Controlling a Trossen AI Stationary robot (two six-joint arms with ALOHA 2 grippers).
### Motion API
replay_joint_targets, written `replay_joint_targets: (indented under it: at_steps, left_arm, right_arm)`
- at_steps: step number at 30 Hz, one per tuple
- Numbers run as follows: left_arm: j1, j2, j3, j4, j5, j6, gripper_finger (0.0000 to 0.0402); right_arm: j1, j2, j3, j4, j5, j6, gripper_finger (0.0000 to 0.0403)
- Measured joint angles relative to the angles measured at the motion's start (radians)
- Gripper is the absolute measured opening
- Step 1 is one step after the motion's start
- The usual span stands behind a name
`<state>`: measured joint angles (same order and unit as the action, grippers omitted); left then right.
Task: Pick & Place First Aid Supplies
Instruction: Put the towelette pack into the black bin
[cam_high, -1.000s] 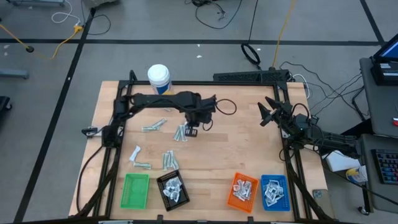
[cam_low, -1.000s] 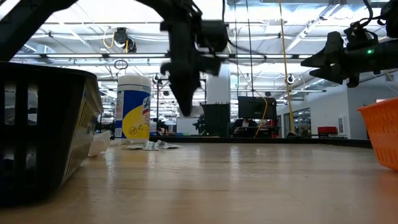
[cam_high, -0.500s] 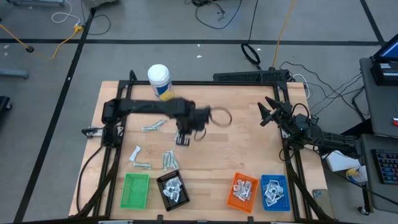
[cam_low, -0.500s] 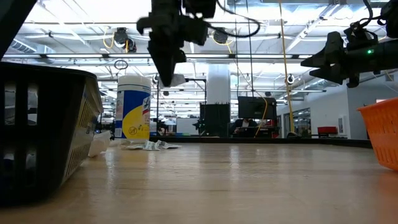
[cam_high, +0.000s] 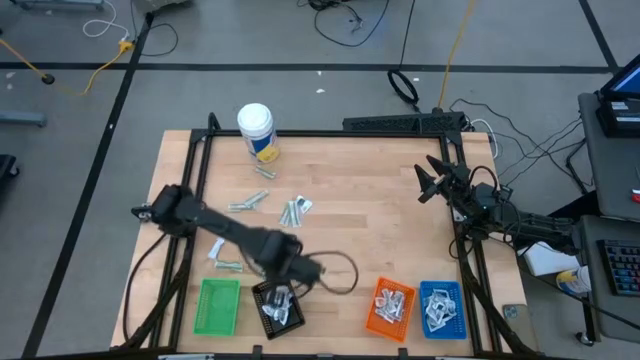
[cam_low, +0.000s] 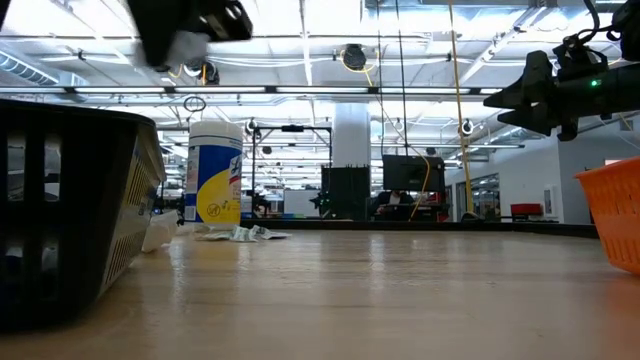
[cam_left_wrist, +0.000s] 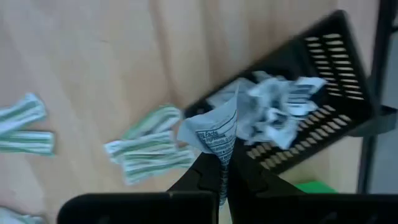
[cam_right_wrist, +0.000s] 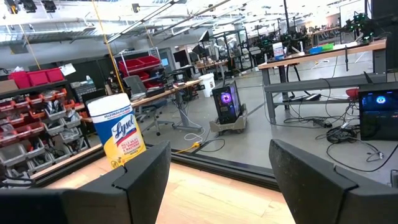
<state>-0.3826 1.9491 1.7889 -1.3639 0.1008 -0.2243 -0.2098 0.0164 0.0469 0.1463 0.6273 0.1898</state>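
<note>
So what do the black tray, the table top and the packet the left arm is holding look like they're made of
Black tray: probably rigid plastic, going by its moulded slotted walls and dull sheen.
Table top: wood, pale with visible plank grain, smooth finish.
Packet pinched in the left gripper: looks like thin paper or foil-backed wrap, white with blue print, creased; which one, I can't tell.

We see a large open robotics lab or workshop. Rows of ceiling lights (cam_low: 330, 60), red storage bins (cam_right_wrist: 31, 112) on shelving, workbenches (cam_right_wrist: 323, 62), a computer tower (cam_right_wrist: 225, 102) and cables (cam_high: 350, 20) across the grey floor show it.
</note>
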Motion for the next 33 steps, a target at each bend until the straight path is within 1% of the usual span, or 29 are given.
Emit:
replay_joint_targets:
  at_steps: [4,8,16,20,23,28,30,33]
  left_arm:
    - [-0.076,0.000,0.000,0.004,0.009,-0.076,0.0005]
    - [-0.121,0.002,-0.010,0.023,0.000,-0.139,0.0006]
    - [-0.162,0.008,-0.153,0.197,-0.005,-0.215,0.0006]
    - [-0.170,0.008,-0.221,0.241,-0.016,-0.241,0.0005]
    - [-0.170,0.008,-0.248,0.240,-0.021,-0.267,0.0008]
    - [-0.170,0.008,-0.249,0.238,-0.016,-0.287,0.0042]
    - [-0.170,0.008,-0.249,0.240,-0.015,-0.285,0.0064]
    - [-0.169,0.008,-0.249,0.240,0.007,-0.283,0.0110]
  right_arm:
    - [0.000,0.000,0.000,0.000,0.000,0.000,0.0267]
    - [0.000,0.000,0.000,0.000,0.000,0.000,0.0267]
    - [0.000,0.000,0.000,0.000,0.000,0.000,0.0267]
    - [0.000,0.000,0.000,0.000,0.000,0.000,0.0267]
    - [0.000,0.000,0.000,0.000,0.000,0.000,0.0267]
    - [0.000,0.000,0.000,0.000,0.000,0.000,0.0267]
    - [0.000,0.000,0.000,0.000,0.000,0.000,0.0267]
    - [0.000,0.000,0.000,0.000,0.000,0.000,0.0267]
